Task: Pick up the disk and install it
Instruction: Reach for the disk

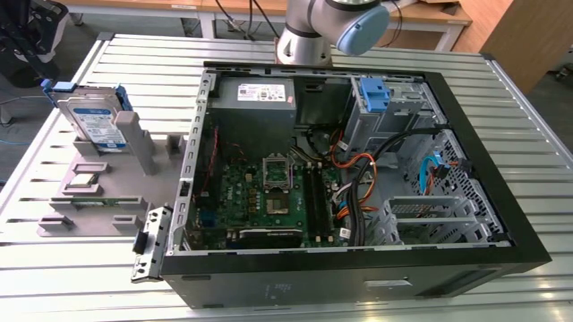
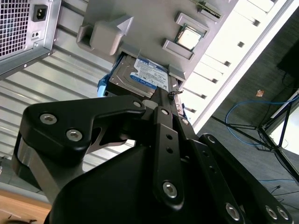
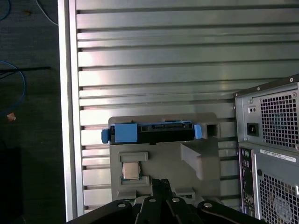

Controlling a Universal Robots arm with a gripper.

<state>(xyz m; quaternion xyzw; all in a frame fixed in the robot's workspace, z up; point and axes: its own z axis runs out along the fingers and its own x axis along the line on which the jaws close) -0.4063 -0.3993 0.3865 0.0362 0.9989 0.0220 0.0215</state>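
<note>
The disk (image 1: 94,124) stands on edge in a grey holder (image 1: 98,201) on the table, at the exterior view's left, beside the open computer case (image 1: 501,201). It is silver with a blue-and-white label and sits in a blue carrier frame. In the first wrist view I see the disk (image 3: 149,133) edge-on, with my gripper (image 3: 161,183) well short of it and its black fingers drawn together, holding nothing. In the second wrist view the disk (image 2: 140,74) lies just past my gripper (image 2: 167,93), apart from it.
The holder also carries a processor chip (image 3: 131,171) and a grey upright block (image 3: 198,158). Inside the case are a grey power supply (image 1: 255,100), a motherboard (image 1: 268,194) and a drive cage with a blue bracket (image 1: 374,94). The slatted table (image 3: 163,56) ends near the holder; cables (image 3: 11,88) lie on the floor.
</note>
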